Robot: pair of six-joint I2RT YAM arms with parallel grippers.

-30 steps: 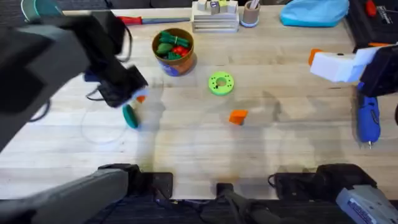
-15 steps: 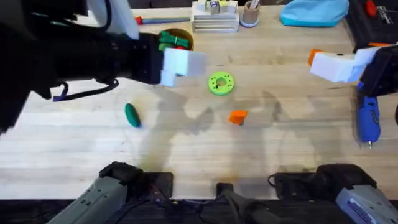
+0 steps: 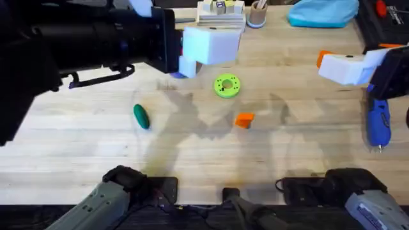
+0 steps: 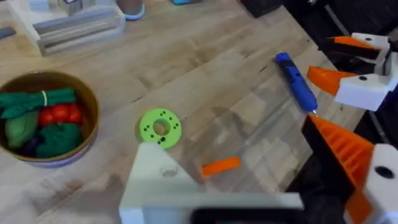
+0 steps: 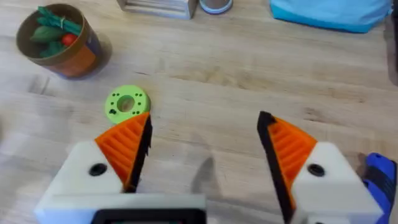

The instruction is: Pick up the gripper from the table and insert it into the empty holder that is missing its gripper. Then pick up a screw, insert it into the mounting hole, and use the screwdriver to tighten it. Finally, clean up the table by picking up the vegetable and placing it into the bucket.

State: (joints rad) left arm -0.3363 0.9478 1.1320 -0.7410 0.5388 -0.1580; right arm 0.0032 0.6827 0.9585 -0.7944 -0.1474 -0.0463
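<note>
Orange and small, a piece (image 3: pixel 244 119) lay loose on the table (image 3: pixel 300 150), just beside the green disc (image 3: pixel 227 85). The left pincer (image 4: pixel 261 180) hung above them, spread wide, one finger the bare white holder (image 4: pixel 158 177), the other orange-tipped. The right pincer (image 5: pixel 202 152) gaped open over bare wood near the screwdriver (image 3: pixel 376 123). The vegetable (image 3: pixel 140 116) lay apart to the left. The bucket (image 4: pixel 46 118) held toy greens.

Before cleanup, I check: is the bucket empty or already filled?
Filled: the bucket holds green and red toy vegetables, seen in both wrist views.
</note>
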